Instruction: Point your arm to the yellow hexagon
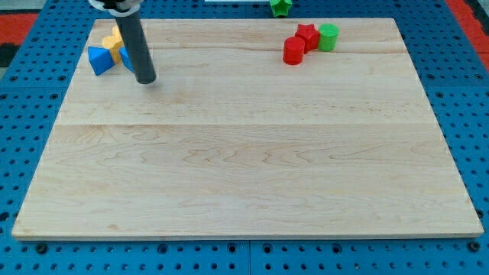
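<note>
My tip (146, 79) just beside the yellow block (114, 40), upper left

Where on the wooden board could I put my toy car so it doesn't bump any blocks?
Most of the board is bare: the whole middle and the view's bottom. It gets crowded at the view's top left, where my tip sits beside the blue block and yellow block, and top right by the red cylinder, red star and green cylinder.

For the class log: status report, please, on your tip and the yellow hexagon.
My tip down at the view's top left. Yellow block just up-left, shape partly hidden by the rod. Blue block alongside; nothing between.
</note>
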Controlling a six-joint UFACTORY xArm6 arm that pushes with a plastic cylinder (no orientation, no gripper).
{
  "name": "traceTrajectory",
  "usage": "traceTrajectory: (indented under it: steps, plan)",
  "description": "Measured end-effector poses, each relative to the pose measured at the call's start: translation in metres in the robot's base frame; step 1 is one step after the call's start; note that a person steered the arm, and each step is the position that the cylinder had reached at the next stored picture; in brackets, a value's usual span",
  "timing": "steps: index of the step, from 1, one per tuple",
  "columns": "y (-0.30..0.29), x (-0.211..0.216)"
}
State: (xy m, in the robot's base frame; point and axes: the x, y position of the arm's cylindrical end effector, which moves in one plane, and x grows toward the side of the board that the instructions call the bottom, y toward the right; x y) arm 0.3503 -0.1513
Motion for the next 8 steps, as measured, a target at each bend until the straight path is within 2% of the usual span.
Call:
traceTrajectory:
  steps: [1,3,6,8]
  plan:
    - [0.041,-0.013]
    - [0.028,-0.156]
    - [-0.002,-0.157]
    - [0.033,-0.159]
